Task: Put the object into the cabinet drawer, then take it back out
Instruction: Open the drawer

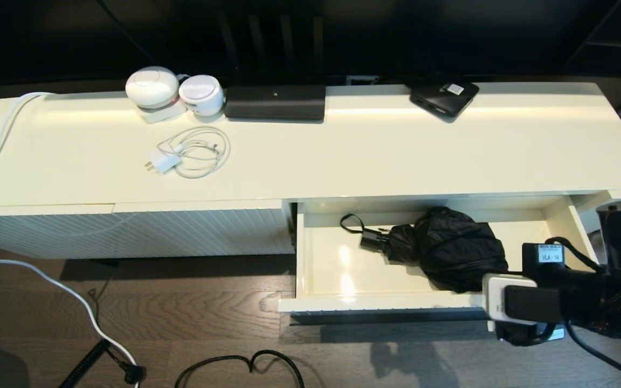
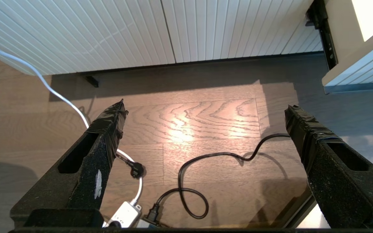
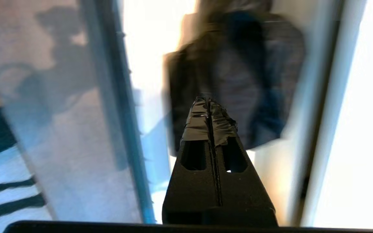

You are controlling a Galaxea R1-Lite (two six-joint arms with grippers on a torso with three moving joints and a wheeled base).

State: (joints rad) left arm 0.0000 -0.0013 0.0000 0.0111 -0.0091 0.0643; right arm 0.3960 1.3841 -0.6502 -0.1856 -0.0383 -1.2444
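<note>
Umbrella (image 1: 450, 248), black, compact, loosely bunched, lies inside the pulled-out cream-white drawer (image 1: 343, 302), wrist loop trailing toward the closed side. Right gripper (image 3: 209, 103), fingers pressed together and empty, hangs just above the fabric. Left gripper (image 2: 202, 116) hovers spread wide over the wooden floor (image 2: 189, 123).

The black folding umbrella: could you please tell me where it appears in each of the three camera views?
Head view: the umbrella lies inside the open drawer, toward its right half, handle and wrist loop pointing left.
Left wrist view: not in it; only floor, cables and ribbed fronts show.
Right wrist view: a blurred dark bundle just beyond the shut right claw.
Shared landmark: the drawer, whose corner also shows in the left wrist view.
</note>
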